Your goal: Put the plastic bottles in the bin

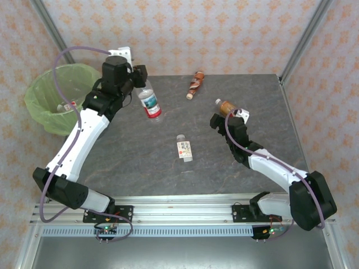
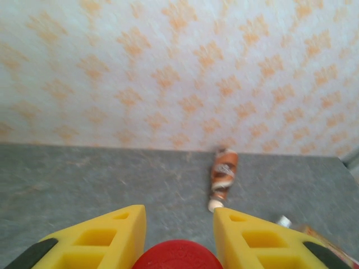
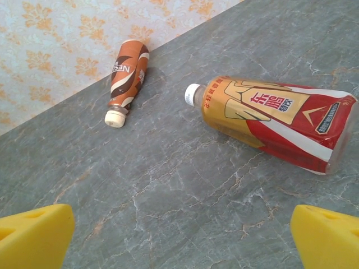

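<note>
Here, grey marble table [image 1: 224, 162], floral walls [image 1: 224, 33]; left tool [image 1: 142, 79] grips clear bottle [image 1: 150, 104], right tool [image 3: 182, 230] released

Top external: fixed, high behind the arm bases at the frame's lower edge; looks down and forward over the whole table [image 1: 140, 162]; the farthest view.
Left wrist: high above the table, behind its own yellow fingers [image 2: 101, 235] at the bottom edge; faces level across the tabletop to the patterned wall [image 2: 168, 67].
Right wrist: close above the tabletop, tilted down; yellow fingertips [image 3: 33, 235] in both lower corners.
All three share: brown-red bottle [image 1: 194, 84] [image 2: 222, 176] [image 3: 128, 73].
Top and right wrist share: gold-and-red bottle [image 1: 225, 105] [image 3: 275, 120].
Top and left wrist share: clear bottle [image 1: 150, 103], its red cap [image 2: 176, 255].
</note>
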Robot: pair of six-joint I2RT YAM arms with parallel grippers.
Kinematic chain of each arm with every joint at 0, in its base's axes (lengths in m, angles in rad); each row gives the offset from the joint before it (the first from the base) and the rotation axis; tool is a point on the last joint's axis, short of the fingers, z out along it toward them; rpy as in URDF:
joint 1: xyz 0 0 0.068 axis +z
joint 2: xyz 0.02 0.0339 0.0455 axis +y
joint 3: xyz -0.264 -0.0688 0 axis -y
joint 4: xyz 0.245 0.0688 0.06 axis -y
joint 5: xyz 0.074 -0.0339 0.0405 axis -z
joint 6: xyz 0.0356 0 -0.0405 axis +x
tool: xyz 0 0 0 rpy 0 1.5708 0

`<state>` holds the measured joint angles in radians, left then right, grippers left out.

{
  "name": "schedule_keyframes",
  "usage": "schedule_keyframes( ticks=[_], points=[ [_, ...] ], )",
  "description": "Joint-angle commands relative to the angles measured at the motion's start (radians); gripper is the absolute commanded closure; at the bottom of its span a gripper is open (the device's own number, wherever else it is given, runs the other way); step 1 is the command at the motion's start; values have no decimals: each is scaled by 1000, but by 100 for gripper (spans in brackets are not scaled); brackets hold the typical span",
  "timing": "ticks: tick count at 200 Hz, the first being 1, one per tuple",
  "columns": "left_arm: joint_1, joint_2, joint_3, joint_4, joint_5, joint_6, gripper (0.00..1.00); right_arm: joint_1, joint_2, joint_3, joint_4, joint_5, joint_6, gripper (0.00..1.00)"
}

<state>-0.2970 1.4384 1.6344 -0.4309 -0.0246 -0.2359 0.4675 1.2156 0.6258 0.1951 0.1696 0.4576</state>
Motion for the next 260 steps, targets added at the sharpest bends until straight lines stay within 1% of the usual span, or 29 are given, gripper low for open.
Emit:
schedule_keyframes(
  ticks=[1, 20, 30, 41, 66, 81, 99, 111, 121, 135, 157, 195, 212, 238, 260],
  points=[
    [22, -29, 87, -52, -147, 61, 100, -11, 0, -8, 24, 30, 34, 1],
    [32, -33, 144, -73, -255, 121, 100, -16, -2, -11, 28, 28, 42, 1],
    [41, -41, 160, -57, -282, 154, 100, -18, -5, -11, 29, 27, 44, 1],
    [57, -54, 163, -23, -278, 191, 100, -22, -7, -11, 30, 25, 42, 1],
    [103, -83, 157, 63, -232, 244, 100, -27, -17, -12, 29, 24, 42, 1],
    [117, -95, 155, 110, -230, 284, 100, -29, -24, -18, 29, 28, 46, 1],
    [126, -110, 135, 190, -247, 371, 100, -33, -26, -21, 30, 31, 48, 1],
    [129, -120, 113, 254, -265, 465, 100, -34, -26, -24, 29, 31, 48, 1],
    [135, -126, 93, 313, -305, 551, 100, -35, -27, -26, 29, 33, 47, 1],
    [165, -127, 79, 369, -347, 609, 100, -39, -55, -29, 29, 36, 44, 1],
    [243, -121, 86, 370, -348, 606, 100, -41, -55, -37, 30, 50, 42, 1],
    [351, -94, 71, 383, -378, 596, 100, -43, -56, -41, 37, 53, 52, 1],
    [408, -66, 97, 334, -368, 560, 100, -43, -57, -41, 35, 53, 49, 1],
    [490, -11, 127, 277, -408, 516, 100, -43, -59, -43, 31, 54, 50, 1],
    [567, 25, 135, 233, -383, 461, 100, -44, -62, -47, 29, 56, 52, 1]
  ],
)
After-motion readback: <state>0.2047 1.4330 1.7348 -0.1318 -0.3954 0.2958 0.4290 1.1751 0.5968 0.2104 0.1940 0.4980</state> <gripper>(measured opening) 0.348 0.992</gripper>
